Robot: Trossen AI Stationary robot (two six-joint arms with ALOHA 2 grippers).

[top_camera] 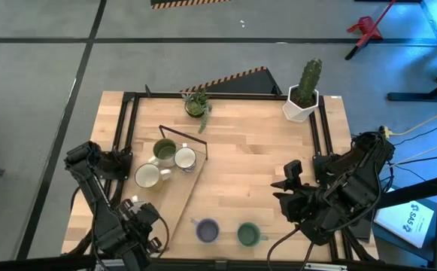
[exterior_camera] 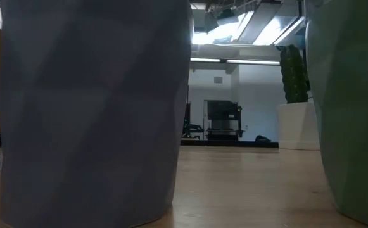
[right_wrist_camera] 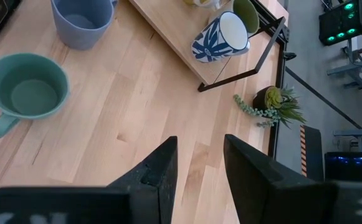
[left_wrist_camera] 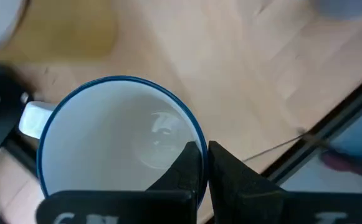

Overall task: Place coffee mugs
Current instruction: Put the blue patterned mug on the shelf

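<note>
Table (top_camera: 256, 158) | left pincer (left_wrist_camera: 207, 163) clamps blue-rimmed white mug (left_wrist_camera: 118, 143) wall | right pincer (right_wrist_camera: 199, 163) agape – hovering

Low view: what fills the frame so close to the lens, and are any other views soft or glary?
Low view: the purple mug and green mug loom huge and dim against bright ceiling lights behind. Left wrist view: the white mug with a blue rim, gripped at its rim by the left gripper, is blurred, with a pale glare patch inside. High and right wrist views look evenly lit.
</note>
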